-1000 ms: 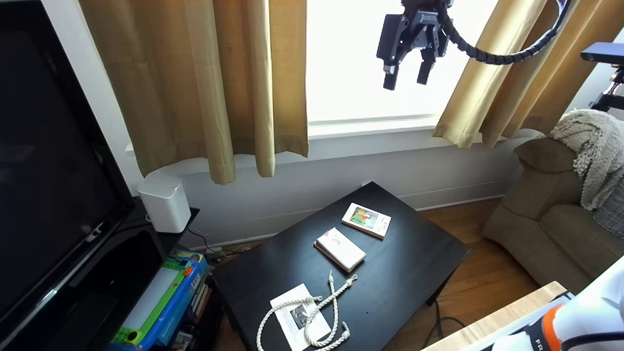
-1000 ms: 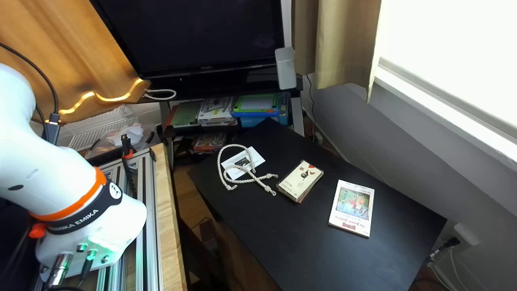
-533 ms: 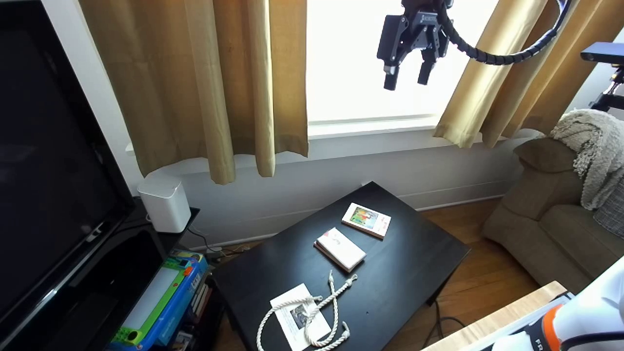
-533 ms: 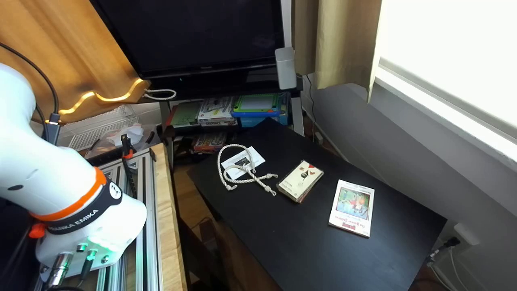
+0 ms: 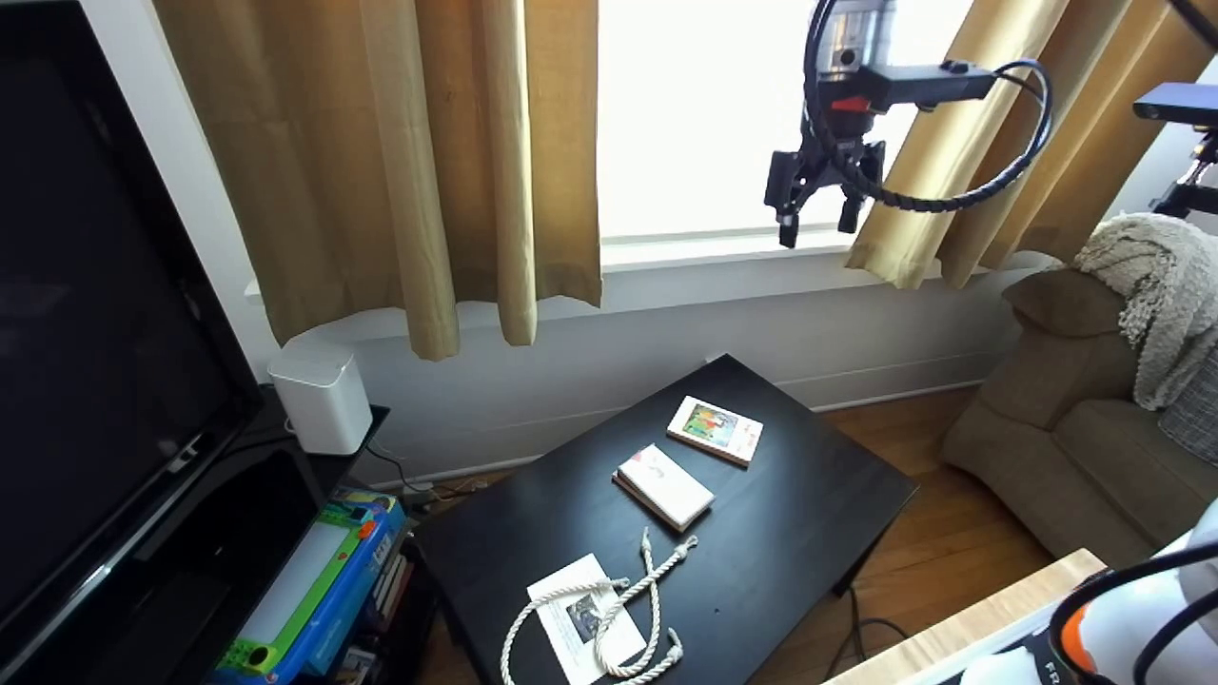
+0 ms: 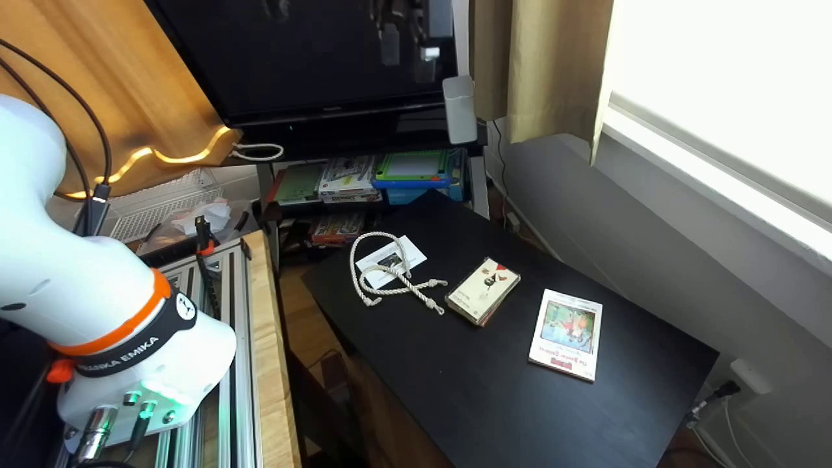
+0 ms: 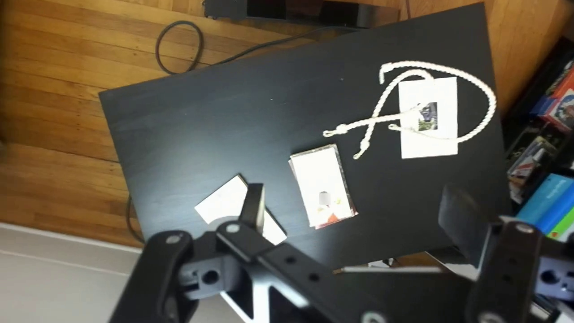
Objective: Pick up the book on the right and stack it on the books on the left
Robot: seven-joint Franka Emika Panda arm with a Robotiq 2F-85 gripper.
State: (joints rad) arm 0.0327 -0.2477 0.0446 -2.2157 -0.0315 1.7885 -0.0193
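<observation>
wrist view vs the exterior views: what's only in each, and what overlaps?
Only the wrist view: the jaws close up, standing open, one of them hiding part of the single book.

Only the exterior views: the golden curtains and the robot's white base, in both exterior views; plus, in an exterior view, a cream throw.

Shared: the black table, single book, book stack, white sheet and the rope lying across it. The open jaws also appear, smaller, in an exterior view.
</observation>
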